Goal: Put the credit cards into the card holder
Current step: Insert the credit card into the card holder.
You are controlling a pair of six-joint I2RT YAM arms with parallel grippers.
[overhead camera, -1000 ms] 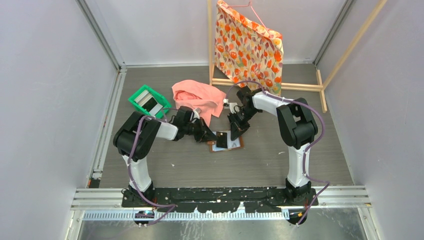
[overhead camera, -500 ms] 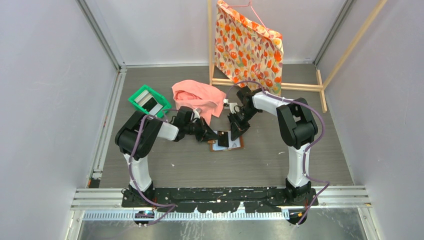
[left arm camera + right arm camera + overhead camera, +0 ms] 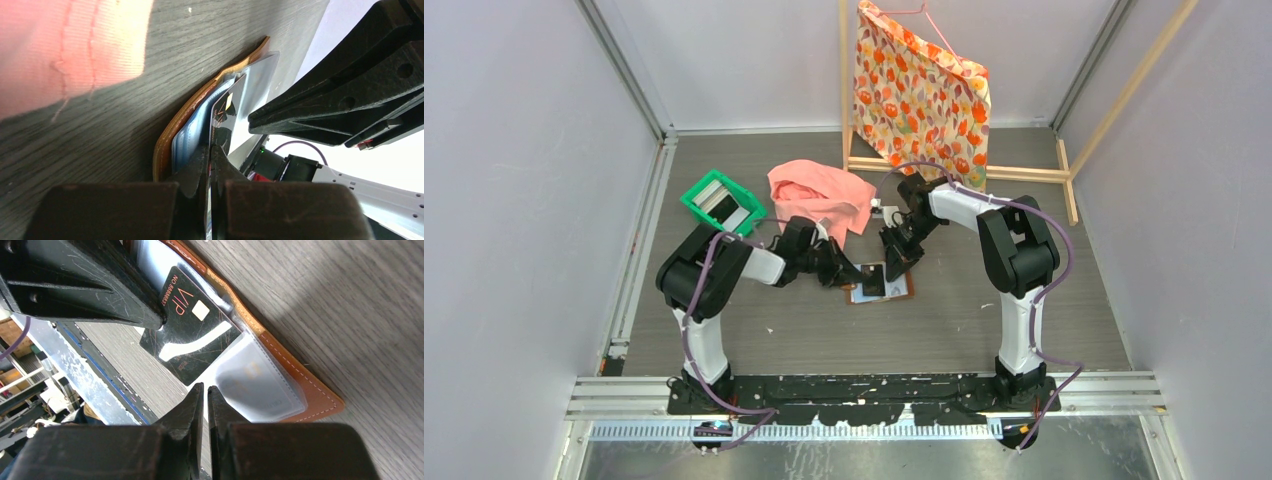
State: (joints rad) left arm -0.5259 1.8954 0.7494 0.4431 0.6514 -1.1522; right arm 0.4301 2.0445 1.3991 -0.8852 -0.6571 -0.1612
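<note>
Moved: left gripper (image 3: 210,150) with dark card (image 3: 192,335), slightly toward holder (image 3: 300,385).
Holder: open flat, mid-desk (image 3: 824,340), between arms.
Card: leading edge at clear pocket (image 3: 260,385), pinched edge-on in tightly closed left gripper, apparently for sliding in.
Left arm: low, forearm reaching right.
Right gripper (image 3: 205,390): nearly closed, tips at pocket edge, likely steadying; hold on anything unclear.
Right arm: folded inward, gripper angled down.

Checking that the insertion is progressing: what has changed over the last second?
The left arm's elbow swung a little to the right, and the left fingers, shut on the dark card, nudged it slightly rightward over the open card holder. The right fingers stayed poised at the holder; the pink cloth and green tray did not move.
</note>
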